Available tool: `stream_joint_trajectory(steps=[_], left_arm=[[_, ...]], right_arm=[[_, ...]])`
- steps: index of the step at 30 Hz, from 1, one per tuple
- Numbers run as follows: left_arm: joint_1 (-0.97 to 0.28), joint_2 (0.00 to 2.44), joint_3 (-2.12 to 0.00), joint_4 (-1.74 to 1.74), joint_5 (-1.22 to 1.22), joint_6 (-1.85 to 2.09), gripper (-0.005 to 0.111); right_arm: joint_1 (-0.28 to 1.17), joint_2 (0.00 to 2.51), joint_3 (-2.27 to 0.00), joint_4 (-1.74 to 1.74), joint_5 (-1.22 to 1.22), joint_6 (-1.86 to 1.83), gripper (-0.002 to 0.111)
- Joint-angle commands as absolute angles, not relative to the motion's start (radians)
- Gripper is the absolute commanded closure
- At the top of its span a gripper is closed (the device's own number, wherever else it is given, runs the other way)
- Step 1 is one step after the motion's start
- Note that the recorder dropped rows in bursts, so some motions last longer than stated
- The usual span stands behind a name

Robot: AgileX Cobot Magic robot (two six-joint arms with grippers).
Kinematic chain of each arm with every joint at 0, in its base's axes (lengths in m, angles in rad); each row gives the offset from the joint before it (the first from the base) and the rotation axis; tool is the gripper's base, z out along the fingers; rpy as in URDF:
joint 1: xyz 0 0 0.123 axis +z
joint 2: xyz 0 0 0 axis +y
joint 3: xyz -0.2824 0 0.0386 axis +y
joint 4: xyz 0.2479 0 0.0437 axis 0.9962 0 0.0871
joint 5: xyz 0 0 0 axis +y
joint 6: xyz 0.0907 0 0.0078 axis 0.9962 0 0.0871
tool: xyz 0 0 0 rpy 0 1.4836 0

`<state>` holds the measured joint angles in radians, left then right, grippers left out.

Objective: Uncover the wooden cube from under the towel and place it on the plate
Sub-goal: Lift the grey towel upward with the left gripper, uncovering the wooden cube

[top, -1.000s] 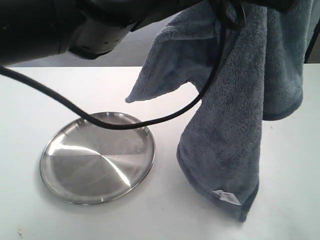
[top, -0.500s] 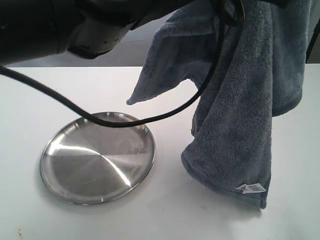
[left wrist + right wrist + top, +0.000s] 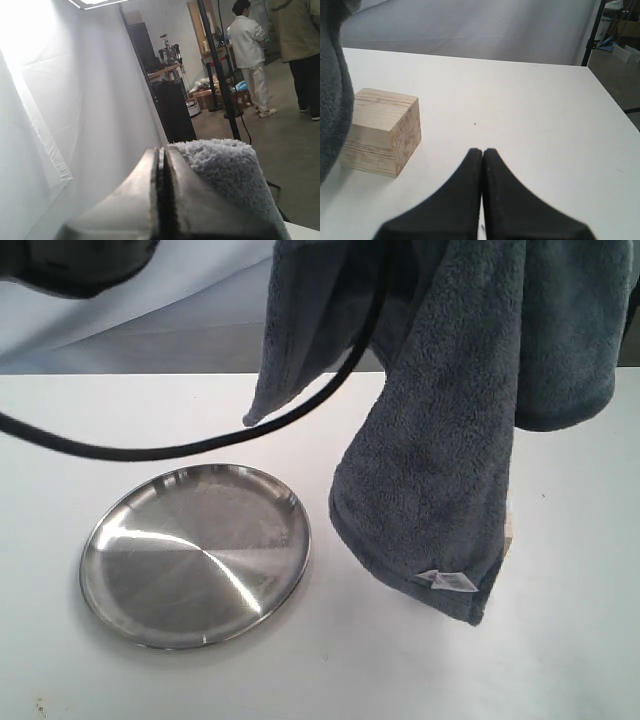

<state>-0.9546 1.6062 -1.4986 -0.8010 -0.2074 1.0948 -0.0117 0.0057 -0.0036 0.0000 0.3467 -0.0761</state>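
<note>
Right gripper (image 3: 482,152) hovers low over the white table (image 3: 545,100), tips pinched fully together, nothing in them. Just ahead of those tips and off to one side sits the wooden cube (image 3: 382,132), flat on the table with its top bare. The towel (image 3: 330,100) hangs right beside it. Left gripper (image 3: 161,160) is up high, clamped on the towel's edge. The plate (image 3: 195,555) lies past the towel, empty. The right arm looks nearer the cube.

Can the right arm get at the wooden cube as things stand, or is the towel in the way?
Probably yes. The wooden cube stands bare on the table, top and facing sides clear; the towel hangs lifted beside it. The right gripper is shut, so it must open first.
</note>
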Motion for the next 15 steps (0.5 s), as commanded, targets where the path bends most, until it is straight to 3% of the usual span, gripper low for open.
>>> stream_joint_trajectory(steps=[1,15], left_arm=[[-0.952,1.560,-1.506,-0.796,-0.166,1.108,0.107],[-0.952,1.472,-1.506,-0.766,0.077,1.109,0.107]], right_arm=[[-0.009,0.000,0.000,-0.008,0.343,-0.074,0.108],[-0.009,0.000,0.000,-0.008,0.343,-0.074,0.108]])
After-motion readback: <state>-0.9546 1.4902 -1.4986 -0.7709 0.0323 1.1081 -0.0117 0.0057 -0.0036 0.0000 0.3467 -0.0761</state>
